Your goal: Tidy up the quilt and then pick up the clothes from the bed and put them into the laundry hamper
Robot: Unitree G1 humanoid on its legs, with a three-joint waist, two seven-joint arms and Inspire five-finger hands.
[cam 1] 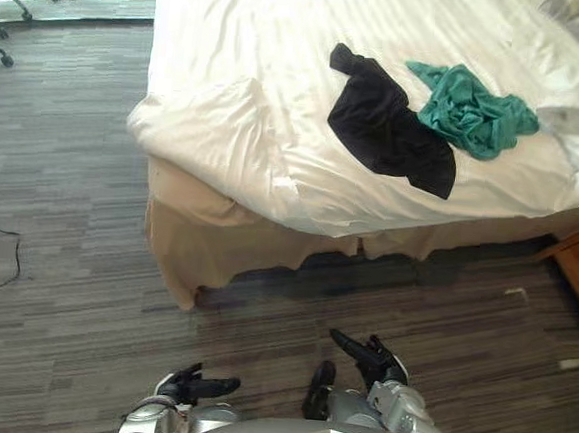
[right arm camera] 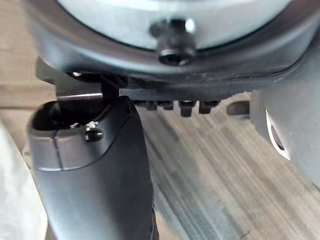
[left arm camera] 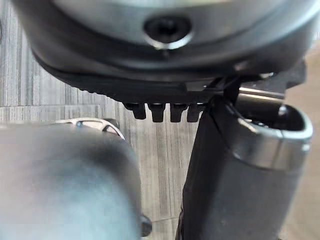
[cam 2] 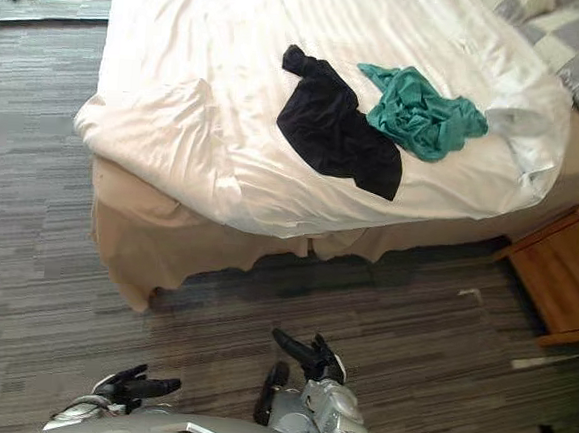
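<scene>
A white quilt [cam 1: 242, 52] covers the bed, with one corner [cam 1: 211, 130] bunched and folded over at the front left. On the quilt lies a black garment [cam 1: 382, 124], spread flat. A crumpled teal garment [cam 1: 473, 111] touches its right side. My left hand [cam 1: 196, 385] and right hand [cam 1: 369, 358] hang low over the floor, well short of the bed. Both are open with relaxed fingers and hold nothing. The wrist views show each thumb [left arm camera: 240, 165] [right arm camera: 95, 170] over bare floor.
The beige bed skirt [cam 1: 217, 241] hangs down to the striped carpet floor [cam 1: 59, 208]. A wooden nightstand [cam 2: 565, 278] stands right of the bed. Grey checked pillows [cam 2: 574, 38] lie at the far right. Office chair legs [cam 1: 5, 4] stand far left by a window.
</scene>
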